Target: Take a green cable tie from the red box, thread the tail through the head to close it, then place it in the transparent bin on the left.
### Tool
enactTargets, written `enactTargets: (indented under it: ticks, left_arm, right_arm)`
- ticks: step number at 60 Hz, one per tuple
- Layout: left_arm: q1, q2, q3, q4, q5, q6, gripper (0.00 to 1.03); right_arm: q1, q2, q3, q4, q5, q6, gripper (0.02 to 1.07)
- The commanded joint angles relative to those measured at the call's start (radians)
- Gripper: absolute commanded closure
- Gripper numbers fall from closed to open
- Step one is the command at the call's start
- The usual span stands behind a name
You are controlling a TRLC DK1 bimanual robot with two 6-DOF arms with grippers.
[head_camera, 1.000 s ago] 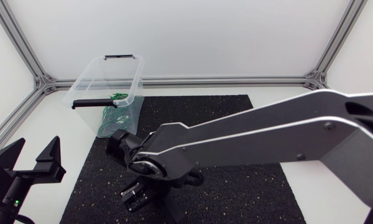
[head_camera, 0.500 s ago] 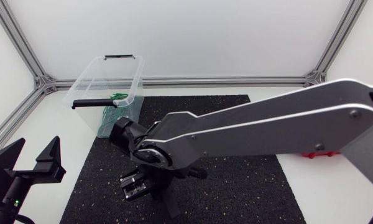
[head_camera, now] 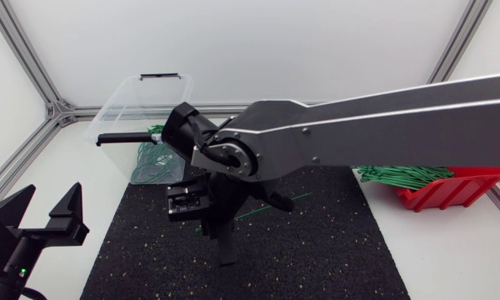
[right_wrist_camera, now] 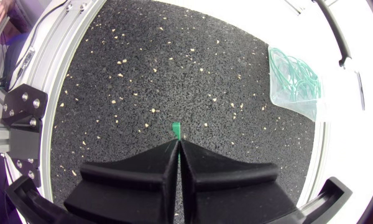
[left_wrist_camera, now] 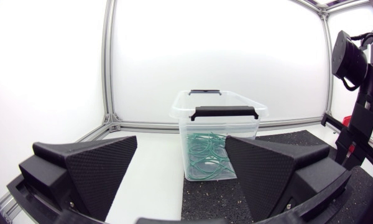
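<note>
Right wrist view: pinched cable tie [right_wrist_camera: 175,129]

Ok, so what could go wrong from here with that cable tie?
The right end effector pinches the cable tie with only a short tip showing ahead of it, so the tie could slip. The tie looks straight, not closed, and the left end effector sits open, away, so threading may misalign.

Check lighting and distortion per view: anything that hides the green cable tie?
Head view: soft even light, no hard shadows; right arm covers much of the black mat, green cable tie shows as a thin line. Left wrist view: fisheye bows the frame posts; transparent bin shows plainly. Right wrist view: mat edge bends strongly; tie tip clear ahead of the shut right gripper.
</note>
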Motion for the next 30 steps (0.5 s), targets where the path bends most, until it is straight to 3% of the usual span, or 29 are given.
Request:
enactTargets:
  ticks: [1, 13, 22, 30]
  left_arm:
    - [-0.007, -0.011, -0.038, -0.023, 0.017, -0.006, 0.05]
    - [-0.015, -0.011, 0.038, -0.129, 0.198, -0.026, 0.05]
    - [-0.041, 0.006, 0.093, -0.176, 0.292, 0.033, 0.12]
    - [-0.058, 0.164, 0.202, -0.258, 0.436, 0.050, 0.14]
  right_arm:
    - [-0.003, -0.029, 0.018, -0.024, -0.016, 0.041, 1.01]
    - [-0.007, -0.095, 0.011, -0.038, -0.019, 0.085, 1.01]
    - [-0.023, -0.161, -0.011, -0.055, -0.028, 0.111, 1.01]
    - [-0.029, -0.210, -0.029, -0.062, -0.028, 0.133, 1.01]
